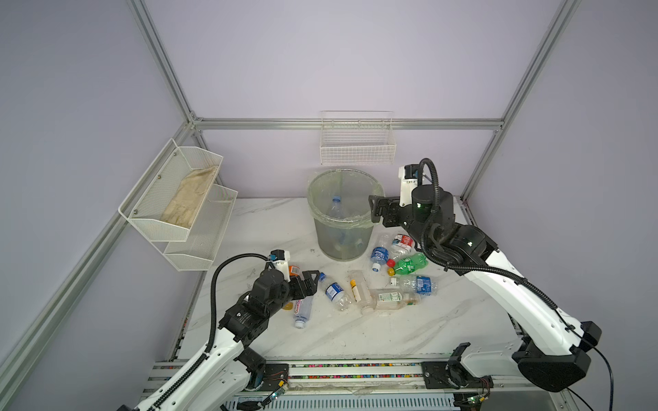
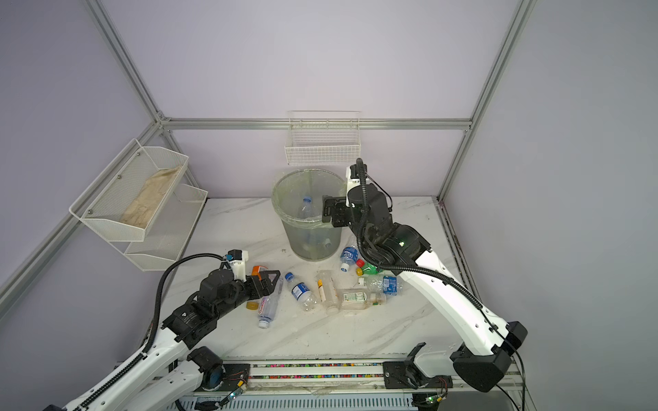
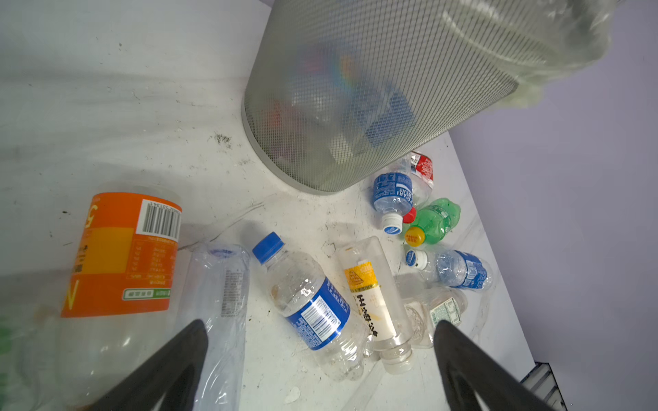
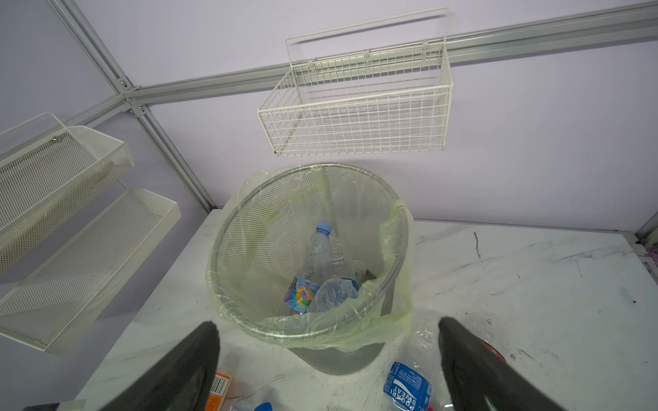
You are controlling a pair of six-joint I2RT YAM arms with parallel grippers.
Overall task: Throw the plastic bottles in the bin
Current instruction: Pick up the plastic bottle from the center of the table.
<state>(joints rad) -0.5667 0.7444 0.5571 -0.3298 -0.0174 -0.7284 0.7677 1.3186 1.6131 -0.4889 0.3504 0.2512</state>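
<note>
The bin (image 1: 324, 235), grey mesh with pale green liner, stands upright far from me, some plastic bottles (image 4: 322, 256) inside. Others lie scattered flat nearer me.

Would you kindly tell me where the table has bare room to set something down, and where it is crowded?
Free: the table strip between the loose bottles and the front rail; the patch between bin and mesh shelf; the far corner beyond the right arm. Crowded: between the left hand and that arm.
</note>
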